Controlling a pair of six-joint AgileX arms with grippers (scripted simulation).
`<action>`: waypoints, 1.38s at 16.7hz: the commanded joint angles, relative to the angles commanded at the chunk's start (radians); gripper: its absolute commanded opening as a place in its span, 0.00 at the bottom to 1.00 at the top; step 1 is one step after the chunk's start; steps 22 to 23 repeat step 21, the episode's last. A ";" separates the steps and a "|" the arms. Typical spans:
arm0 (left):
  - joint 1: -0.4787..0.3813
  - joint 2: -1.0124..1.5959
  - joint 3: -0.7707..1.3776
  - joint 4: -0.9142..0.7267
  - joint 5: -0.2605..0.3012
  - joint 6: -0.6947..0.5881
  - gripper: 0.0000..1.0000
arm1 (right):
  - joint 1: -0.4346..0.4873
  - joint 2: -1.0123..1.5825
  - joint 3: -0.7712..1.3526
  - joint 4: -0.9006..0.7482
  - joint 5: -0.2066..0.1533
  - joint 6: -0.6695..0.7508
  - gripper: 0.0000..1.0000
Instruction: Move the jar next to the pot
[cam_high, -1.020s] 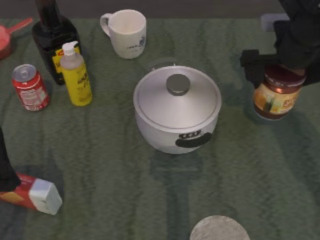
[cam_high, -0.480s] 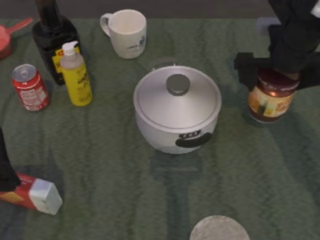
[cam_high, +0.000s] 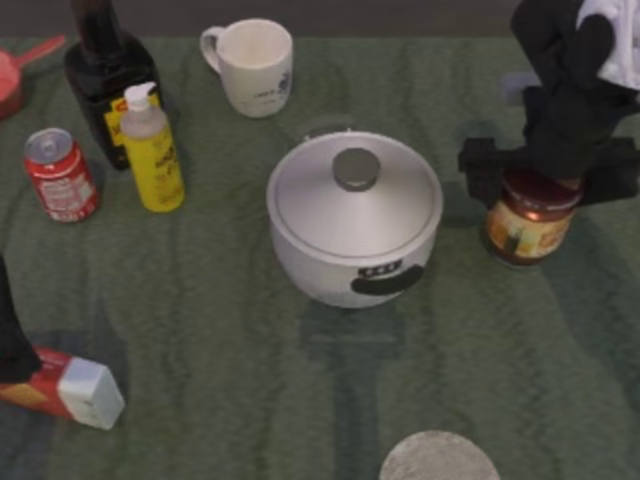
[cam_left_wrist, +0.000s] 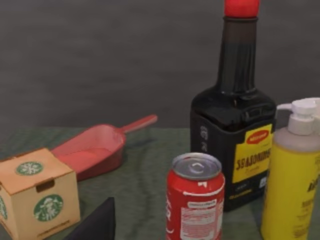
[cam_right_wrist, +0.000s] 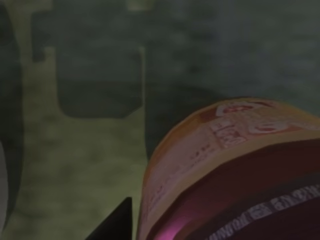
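The jar, squat with a maroon lid and an orange label, stands low over the green cloth just right of the pot, with a narrow gap between them. The pot is large, silver-white, and has a domed lid with a grey knob. My right gripper reaches down from above and is shut on the jar's lid. The right wrist view shows the jar at its lower right, with one dark fingertip beside it. My left arm stays parked at the table's left edge, its gripper open.
A white mug sits behind the pot. At the back left are a tall dark bottle, a yellow pump bottle, a red can and a red scoop. A red-and-white box lies front left, a grey disc at the front edge.
My right gripper has carried the jar leftwards towards the pot and lowered it nearer the cloth. The left arm has not moved.
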 joint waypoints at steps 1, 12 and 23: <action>0.000 0.000 0.000 0.000 0.000 0.000 1.00 | 0.000 0.000 0.000 0.000 0.000 0.000 0.00; 0.000 0.000 0.000 0.000 0.000 0.000 1.00 | 0.000 0.000 0.000 0.000 0.000 0.000 0.75; 0.000 0.000 0.000 0.000 0.000 0.000 1.00 | 0.000 0.000 0.000 0.000 0.000 0.000 1.00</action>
